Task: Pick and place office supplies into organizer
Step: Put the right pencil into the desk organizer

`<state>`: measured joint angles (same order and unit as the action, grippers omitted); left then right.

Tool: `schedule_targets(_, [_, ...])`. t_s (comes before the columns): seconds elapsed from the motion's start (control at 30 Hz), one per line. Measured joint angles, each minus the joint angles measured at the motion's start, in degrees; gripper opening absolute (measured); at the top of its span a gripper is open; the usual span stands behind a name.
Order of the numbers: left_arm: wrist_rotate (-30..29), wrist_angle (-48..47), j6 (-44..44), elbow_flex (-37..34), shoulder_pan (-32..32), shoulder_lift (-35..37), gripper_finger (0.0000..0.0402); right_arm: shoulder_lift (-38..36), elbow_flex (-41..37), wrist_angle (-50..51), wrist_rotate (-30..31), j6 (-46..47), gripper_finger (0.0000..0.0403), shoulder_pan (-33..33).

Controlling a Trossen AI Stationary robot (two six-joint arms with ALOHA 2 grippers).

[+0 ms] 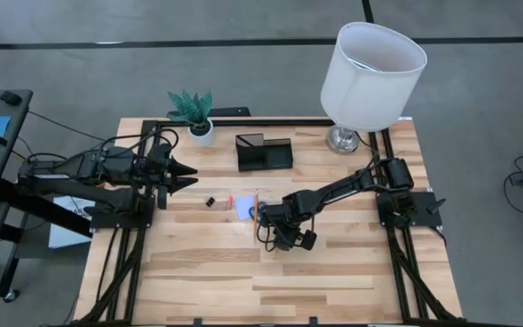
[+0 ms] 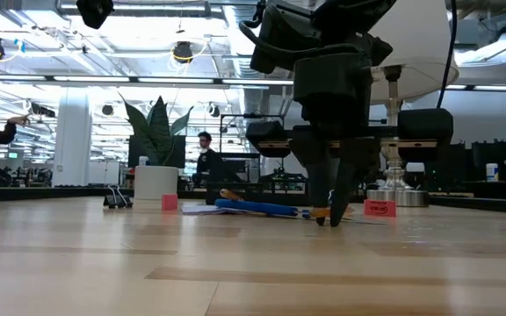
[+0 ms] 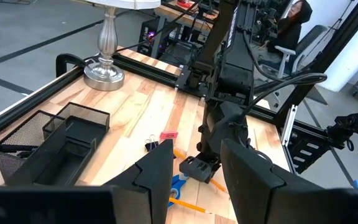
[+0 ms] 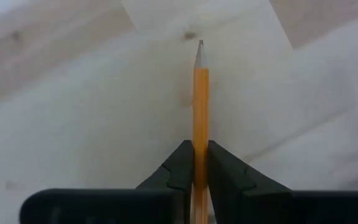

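Near the table's middle my right gripper (image 1: 261,218) points steeply down, shut on a yellow wooden pencil (image 4: 200,93). The pencil's sharpened tip (image 4: 200,46) points away over bare wood. Blue-handled scissors (image 2: 257,208) and another pencil (image 3: 191,205) lie beside it on the wood. A black binder clip (image 1: 211,202) and a small red bit (image 2: 169,202) lie further left. The black mesh organizer (image 1: 263,153) stands behind them. My left gripper (image 3: 197,177) hangs open above the table's left side, holding nothing. My right gripper pinches the pencil's shaft (image 4: 201,127) between its two fingers (image 4: 180,168), some way back from the sharpened tip. The fingers come from above, slanting down, and lie across the pencil. The pencil is about level at table height; whether it rests on the wood I cannot tell.
A white plant pot (image 1: 202,132) stands at the far left and a lamp (image 1: 370,64) with a silver base (image 3: 104,71) at the far right. A red tag (image 2: 379,208) lies near my right gripper. Black rails edge the table. People show in the room beyond.
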<state>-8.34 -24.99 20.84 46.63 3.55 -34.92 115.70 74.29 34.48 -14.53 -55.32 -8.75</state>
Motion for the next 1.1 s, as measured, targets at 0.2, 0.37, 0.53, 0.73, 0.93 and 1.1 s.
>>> schedule_targets(0.2, [0.00,-0.02,0.00,0.00,0.01,0.00,0.0126,0.11,2.17,2.03,4.29,-0.03,0.0015,-0.86])
schedule_targets(0.37, [0.00,-0.02,0.00,0.00,0.02,0.00,0.0126,0.11,3.70,3.43,4.78,0.66,0.0037,-1.12])
schedule_targets(0.53, [0.00,-0.20,-0.02,0.00,0.02,0.01,0.0126,0.11,5.93,5.67,4.57,1.37,0.0018,-1.12])
schedule_targets(0.73, [0.00,-1.69,-0.02,0.00,0.00,0.00,0.0126,0.07,9.03,6.88,4.37,3.31,0.0019,-0.93])
schedule_targets(0.93, [-0.02,-2.73,-0.02,0.00,0.00,0.00,0.0126,0.02,12.05,7.60,7.13,3.80,0.0022,-0.40])
schedule_targets(1.1, [-0.02,-2.67,-0.02,0.00,0.00,0.00,0.0126,0.00,14.98,9.21,7.17,3.01,0.0013,0.62])
